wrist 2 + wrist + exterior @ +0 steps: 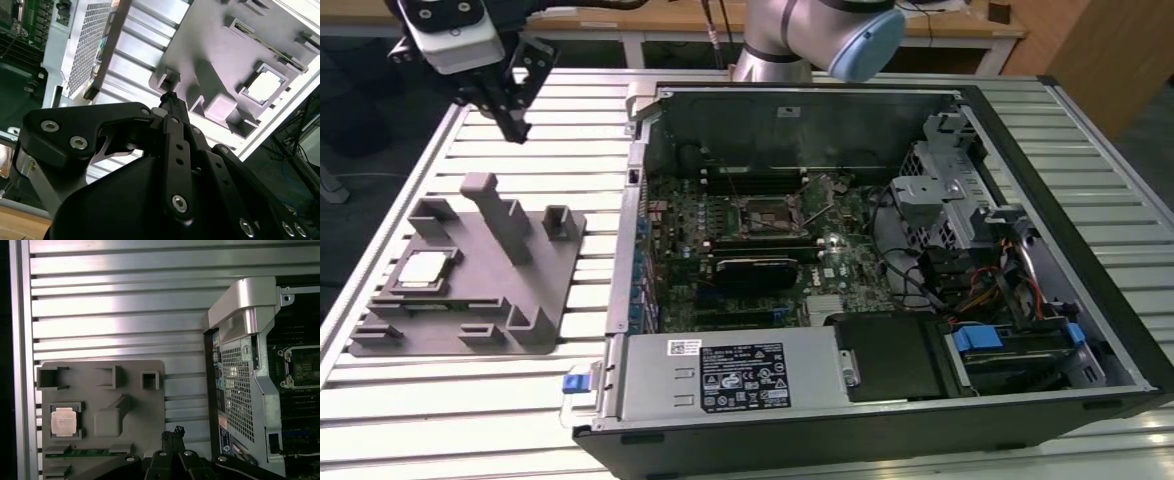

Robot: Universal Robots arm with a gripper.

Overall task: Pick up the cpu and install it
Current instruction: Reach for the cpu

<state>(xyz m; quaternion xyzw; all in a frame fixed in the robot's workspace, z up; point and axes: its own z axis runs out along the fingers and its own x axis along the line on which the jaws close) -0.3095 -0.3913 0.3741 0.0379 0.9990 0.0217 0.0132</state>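
Note:
The cpu (pixel 427 268) is a small silvery square chip lying flat in a recess of the grey plastic fixture (pixel 534 300) at the exterior view's left. Both wrist views show the cpu (pixel 265 85) (pixel 64 421) seated in the fixture (pixel 220 50) (pixel 135 405). My gripper (pixel 520 130) hangs high above the table, beyond the fixture's far end and well apart from the chip. Its black fingers (pixel 170 97) (pixel 175 432) are shut tip to tip with nothing between them. The motherboard's empty socket (pixel 767 215) (pixel 305 367) lies inside the open computer case.
The open computer case (pixel 634 250) lies on the slatted aluminium table (pixel 454 400), to the right of the fixture in the exterior view. A tall post stands up from the fixture. Inside the case are cables, drive bays and a power supply (pixel 734 375).

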